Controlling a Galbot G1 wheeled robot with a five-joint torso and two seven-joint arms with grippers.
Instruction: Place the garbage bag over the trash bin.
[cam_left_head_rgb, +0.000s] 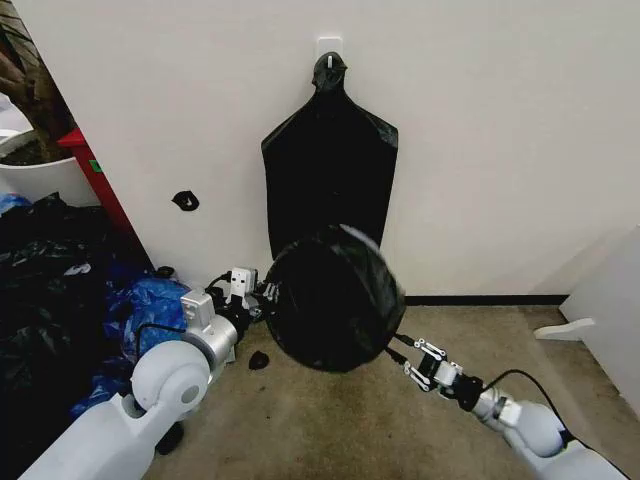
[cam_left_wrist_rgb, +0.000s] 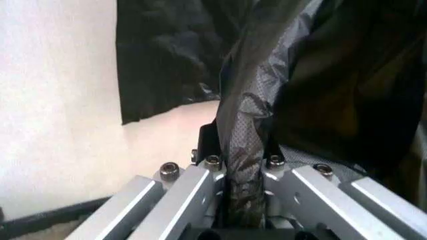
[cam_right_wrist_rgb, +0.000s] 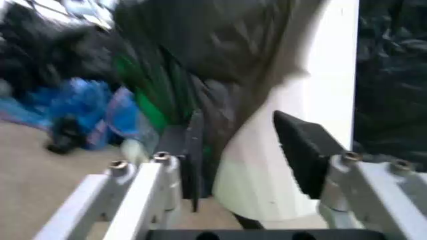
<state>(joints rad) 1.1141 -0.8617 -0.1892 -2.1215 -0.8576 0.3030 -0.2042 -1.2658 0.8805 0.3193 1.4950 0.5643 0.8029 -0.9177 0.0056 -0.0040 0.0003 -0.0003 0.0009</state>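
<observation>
While both arms are reaching in from either side, the thin, glossy, crinkled black plastic garbage bag (cam_left_head_rgb: 333, 298) is sitting stretched over the top of the round white plastic trash bin (cam_right_wrist_rgb: 267, 165), forming a dark rounded dome in the head view, on the floor just in front of the white wall (cam_left_head_rgb: 500, 130). Bag surface is looking wrinkled and shiny, slightly translucent grey where it is pulled thin. Left gripper (cam_left_head_rgb: 262, 295) is at the bag's left edge, clamping a bunched fold of the film between its fingers (cam_left_wrist_rgb: 208, 145), as the left wrist view is showing. Right gripper (cam_left_head_rgb: 398, 345) is at the bag's lower right edge; its dark pads (cam_right_wrist_rgb: 303, 147) are standing apart, straddling the bin's white side with bag film hanging beside one pad. Flat smooth black bag with a bunched neck (cam_left_head_rgb: 330, 170) is hanging on the wall directly behind. Heap of black and blue bags (cam_left_head_rgb: 60, 290) is lying to the left.
</observation>
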